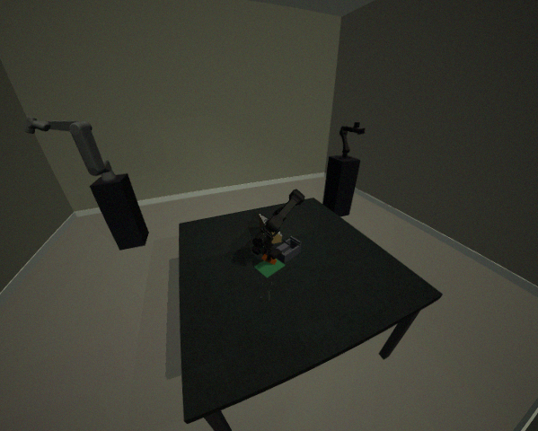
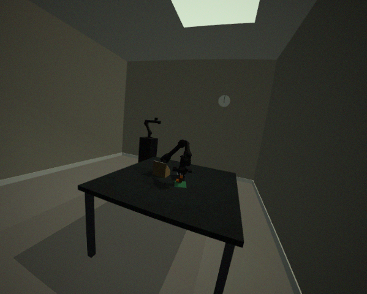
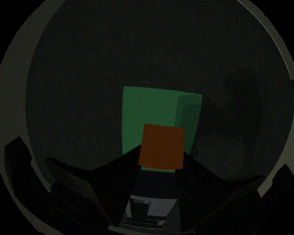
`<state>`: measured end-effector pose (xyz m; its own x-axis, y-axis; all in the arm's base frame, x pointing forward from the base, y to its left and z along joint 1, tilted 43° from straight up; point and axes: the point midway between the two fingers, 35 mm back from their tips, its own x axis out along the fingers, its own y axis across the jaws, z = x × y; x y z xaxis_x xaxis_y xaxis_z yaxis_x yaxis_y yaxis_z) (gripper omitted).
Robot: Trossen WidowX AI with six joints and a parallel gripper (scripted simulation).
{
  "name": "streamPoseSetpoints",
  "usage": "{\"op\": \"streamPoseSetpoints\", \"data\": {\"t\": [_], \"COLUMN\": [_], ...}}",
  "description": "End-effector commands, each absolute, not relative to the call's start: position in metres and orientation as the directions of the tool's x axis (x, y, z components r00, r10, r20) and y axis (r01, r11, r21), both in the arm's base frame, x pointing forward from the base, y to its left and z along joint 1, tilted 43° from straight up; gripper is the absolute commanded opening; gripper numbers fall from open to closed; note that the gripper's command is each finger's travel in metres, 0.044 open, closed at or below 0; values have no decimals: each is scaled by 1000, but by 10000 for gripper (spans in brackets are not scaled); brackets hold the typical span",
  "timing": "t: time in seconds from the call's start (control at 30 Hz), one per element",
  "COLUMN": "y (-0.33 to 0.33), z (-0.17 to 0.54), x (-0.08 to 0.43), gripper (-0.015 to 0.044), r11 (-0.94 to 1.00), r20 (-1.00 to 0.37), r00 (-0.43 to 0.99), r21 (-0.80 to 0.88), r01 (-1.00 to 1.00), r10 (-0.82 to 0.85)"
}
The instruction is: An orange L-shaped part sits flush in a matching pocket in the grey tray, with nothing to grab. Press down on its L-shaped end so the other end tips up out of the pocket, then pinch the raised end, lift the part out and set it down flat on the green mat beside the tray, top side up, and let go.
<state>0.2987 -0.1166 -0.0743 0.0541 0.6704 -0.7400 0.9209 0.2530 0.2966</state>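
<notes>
The orange part (image 1: 272, 261) (image 2: 178, 180) (image 3: 162, 147) is held above the near-tray edge of the green mat (image 1: 269, 268) (image 2: 180, 185) (image 3: 147, 105). My gripper (image 3: 161, 151) is shut on it, with one finger at each side in the wrist view. The part is out of the pocket; its full shape and exact tilt are hard to tell. The grey tray (image 1: 289, 252) (image 3: 159, 207) stands beside the mat, and in the wrist view it shows below the part, between the fingers. In the exterior view the tray is mostly hidden behind the gripper.
A tan wedge-shaped block (image 1: 277, 238) (image 2: 160, 169) stands on the dark table (image 1: 305, 315) (image 2: 145, 197) near the arm's base. Two other arms stand on pedestals (image 1: 120, 213) (image 1: 341, 185) away from the table.
</notes>
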Motion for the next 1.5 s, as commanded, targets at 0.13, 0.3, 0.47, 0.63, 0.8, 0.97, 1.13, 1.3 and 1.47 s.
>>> {"op": "streamPoseSetpoints", "data": {"t": [0.13, 0.3, 0.47, 0.63, 0.8, 0.97, 1.13, 1.3, 1.47], "y": [-115, -115, -116, -116, -126, -167, -174, -175, -175], "z": [-75, -75, -75, -75, -65, -20, -11, -15, -15], "x": [299, 299, 299, 299, 300, 296, 294, 296, 296], "gripper": [0, 0, 52, 184, 315, 400, 400, 400, 400], "r11": [249, 249, 253, 253, 253, 251, 250, 239, 239], "r20": [-738, -738, -740, -740, -741, -741, -740, -746, -746], "r00": [56, 56, 54, 54, 54, 54, 54, 74, 74], "r21": [297, 297, 297, 297, 296, 294, 294, 303, 303], "r01": [922, 922, 921, 921, 921, 922, 922, 923, 923], "r10": [672, 672, 671, 671, 670, 670, 670, 662, 662]}}
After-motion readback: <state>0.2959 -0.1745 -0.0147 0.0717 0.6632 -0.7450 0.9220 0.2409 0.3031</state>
